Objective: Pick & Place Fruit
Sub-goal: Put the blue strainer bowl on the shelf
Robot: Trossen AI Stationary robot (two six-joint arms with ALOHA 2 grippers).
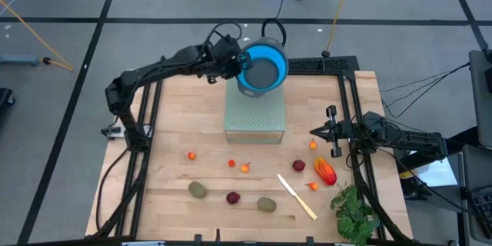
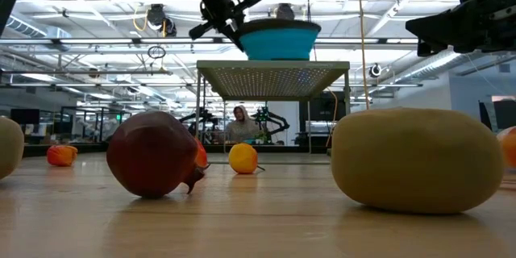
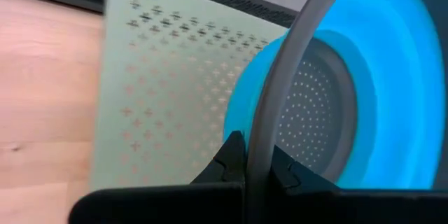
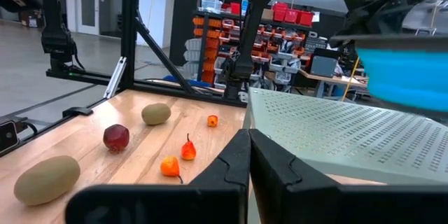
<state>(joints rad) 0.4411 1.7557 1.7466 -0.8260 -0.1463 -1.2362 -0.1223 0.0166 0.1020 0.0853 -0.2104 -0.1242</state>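
1. Pale wood table (image 1: 169, 192) on a grey floor; a workshop with shelves lies beyond.
2. A perforated green stand (image 1: 255, 115) sits at the table's far middle.
3. My left gripper (image 1: 240, 60) pinches the rim of a blue colander (image 1: 264, 65) above the stand.
4. My right gripper (image 1: 317, 131) is closed and empty, beside the stand.
5. Fruit (image 1: 233, 197) lies scattered along the near half, with a knife (image 1: 297, 196) and greens (image 1: 355, 214).
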